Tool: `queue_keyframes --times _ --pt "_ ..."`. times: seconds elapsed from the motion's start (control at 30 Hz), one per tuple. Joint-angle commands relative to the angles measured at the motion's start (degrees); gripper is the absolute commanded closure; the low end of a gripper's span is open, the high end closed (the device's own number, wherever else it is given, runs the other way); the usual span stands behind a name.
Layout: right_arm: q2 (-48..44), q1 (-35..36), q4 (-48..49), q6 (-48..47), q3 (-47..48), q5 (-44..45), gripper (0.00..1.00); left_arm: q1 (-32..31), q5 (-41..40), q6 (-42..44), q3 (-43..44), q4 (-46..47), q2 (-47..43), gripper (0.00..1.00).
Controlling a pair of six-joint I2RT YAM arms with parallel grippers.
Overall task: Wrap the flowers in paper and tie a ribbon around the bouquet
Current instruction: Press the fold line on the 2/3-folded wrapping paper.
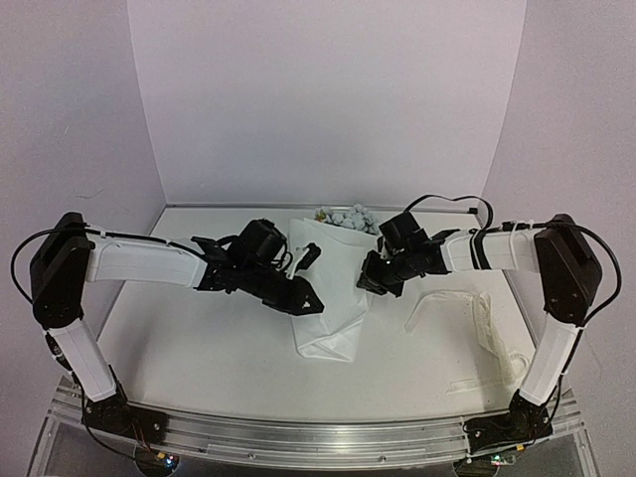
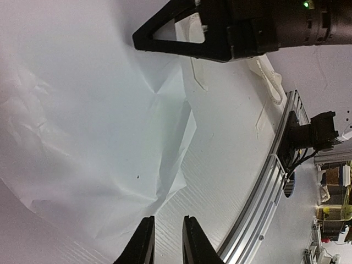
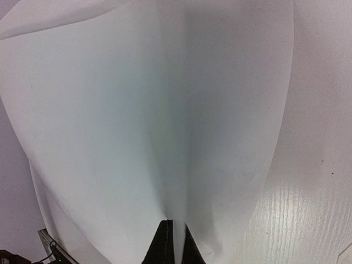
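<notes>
Nearest the overhead camera, a metal rail [image 1: 318,437] carries both arms. Beyond it the paper [image 1: 333,333] lies creased mid-surface [image 1: 199,348], with the flowers [image 1: 350,216] at its far end and the ribbon [image 1: 485,316] loose to its right. The left end effector [image 1: 312,301] and right end effector [image 1: 371,282] flank the sheet.

Left wrist view: dark fingers [image 2: 144,242] stand a narrow gap apart, gripping nothing, beside the sheet's folded corner.

Right wrist view: the jaws are pinched tight on a raised fold of paper.
</notes>
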Motion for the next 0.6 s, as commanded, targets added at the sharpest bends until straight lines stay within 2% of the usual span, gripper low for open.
queue_keyframes --times 0.0,0.13,0.37,0.57 --pt "0.3 -0.1 -0.5 -1.9 1.6 2.2 1.00 0.3 4.1 -0.5 -1.8 -0.9 3.6 0.87" --pt "0.4 -0.2 -1.1 -2.8 1.8 3.5 1.00 0.3 6.0 -1.4 -2.9 -0.4 6.6 0.91" --pt "2.0 -0.2 -2.9 -4.0 4.2 3.3 1.00 0.4 7.0 -2.4 -5.7 0.0 9.5 0.91" --pt "2.2 -0.2 -3.8 -4.9 4.9 3.3 1.00 0.4 7.2 -2.8 -6.0 -1.8 6.1 0.84"
